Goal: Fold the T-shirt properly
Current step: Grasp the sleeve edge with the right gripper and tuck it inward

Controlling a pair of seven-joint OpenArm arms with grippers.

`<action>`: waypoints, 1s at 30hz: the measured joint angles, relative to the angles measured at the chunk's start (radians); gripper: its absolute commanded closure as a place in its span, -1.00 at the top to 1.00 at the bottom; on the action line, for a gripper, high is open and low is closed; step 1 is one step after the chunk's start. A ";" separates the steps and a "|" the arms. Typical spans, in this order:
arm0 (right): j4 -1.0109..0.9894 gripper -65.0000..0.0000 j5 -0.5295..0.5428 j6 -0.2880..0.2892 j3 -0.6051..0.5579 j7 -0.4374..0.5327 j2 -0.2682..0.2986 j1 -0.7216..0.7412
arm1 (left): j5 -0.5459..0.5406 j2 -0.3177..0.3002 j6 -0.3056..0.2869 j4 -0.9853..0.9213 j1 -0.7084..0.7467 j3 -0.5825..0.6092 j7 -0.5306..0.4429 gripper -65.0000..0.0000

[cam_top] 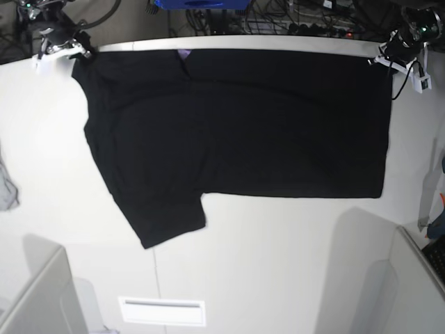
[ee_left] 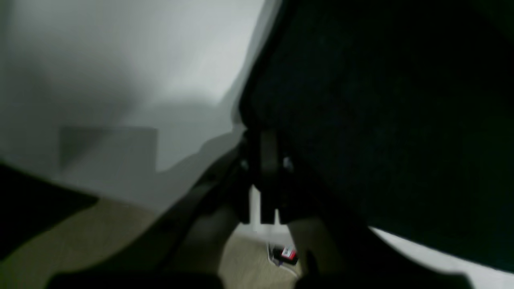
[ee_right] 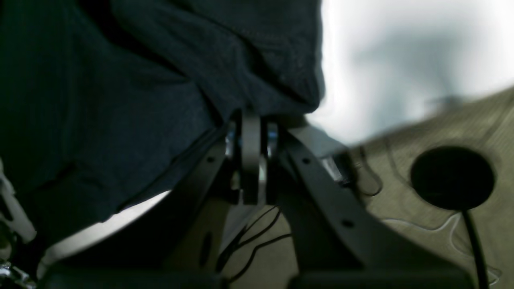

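Observation:
The black T-shirt (cam_top: 243,125) lies on the white table (cam_top: 278,264) with its far side folded over, plain side up, with one sleeve pointing to the front left. A small purple patch (cam_top: 183,54) shows at its far edge. My left gripper (cam_top: 386,57) is at the shirt's far right corner. In the left wrist view it (ee_left: 265,140) is shut on the black cloth (ee_left: 381,120). My right gripper (cam_top: 82,52) is at the far left corner. In the right wrist view it (ee_right: 251,120) is shut on the cloth's edge (ee_right: 140,100).
A small grey cloth scrap (cam_top: 5,188) lies at the table's left edge. Cables and a blue object (cam_top: 201,3) sit beyond the far edge. Grey panels stand at the front left (cam_top: 35,299) and front right (cam_top: 417,292). A white slot (cam_top: 162,311) is near the front.

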 measured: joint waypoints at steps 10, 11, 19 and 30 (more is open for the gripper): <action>0.000 -0.21 0.024 0.002 -0.058 -0.010 0.050 -0.021 | 0.003 -0.007 0.000 0.000 0.003 -0.001 0.003 -0.97; 0.002 0.03 0.032 0.003 -0.052 0.001 0.054 -0.025 | 0.002 -0.014 0.000 0.000 0.004 -0.001 0.004 -0.65; 0.094 0.04 -0.009 -0.001 0.034 -0.012 0.054 -0.050 | 0.014 -0.016 0.007 0.031 0.018 -0.142 0.006 0.83; -0.011 0.04 0.015 -0.063 -0.404 0.120 0.280 0.292 | 0.012 -0.050 0.006 0.208 -0.088 -0.056 0.017 -0.33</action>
